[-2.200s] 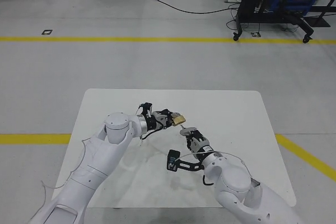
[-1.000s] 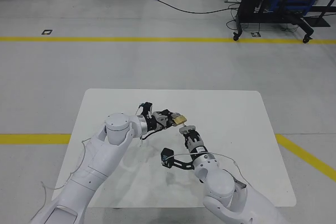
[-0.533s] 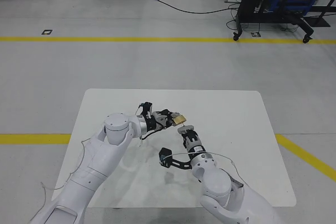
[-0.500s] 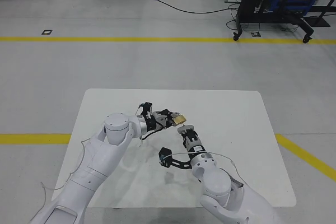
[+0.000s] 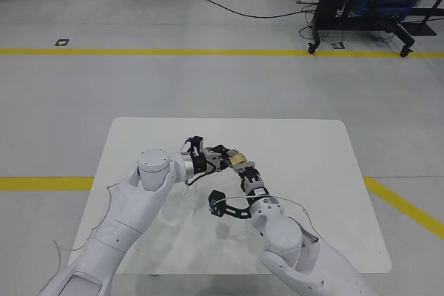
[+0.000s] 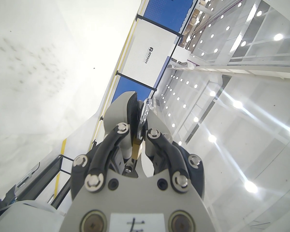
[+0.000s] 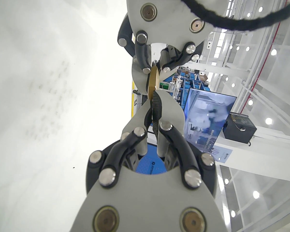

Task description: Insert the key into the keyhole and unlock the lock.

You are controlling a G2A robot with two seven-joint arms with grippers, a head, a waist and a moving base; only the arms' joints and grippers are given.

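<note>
Above the middle of the white table (image 5: 311, 148), my left gripper (image 5: 226, 158) is shut on a small brass padlock (image 5: 238, 158). In the left wrist view the padlock (image 6: 136, 146) sits between the shut fingers, its silver shackle (image 6: 144, 112) poking out at the tips. My right gripper (image 5: 244, 172) is just in front of the lock, fingers shut. In the right wrist view its tips (image 7: 155, 100) meet the bottom edge of the padlock (image 7: 152, 82), held by the left gripper (image 7: 154, 69) opposite. The key lies hidden between the right pads (image 7: 156, 108).
Both arms meet over the table's centre, with bare tabletop all around them. The table's far edge (image 5: 229, 119) runs behind the grippers. A black wheeled frame (image 5: 359, 26) stands far off on the floor.
My right gripper has moved toward the padlock, closing the gap until its tips touch the lock's underside. The left gripper and padlock have stayed in place.
</note>
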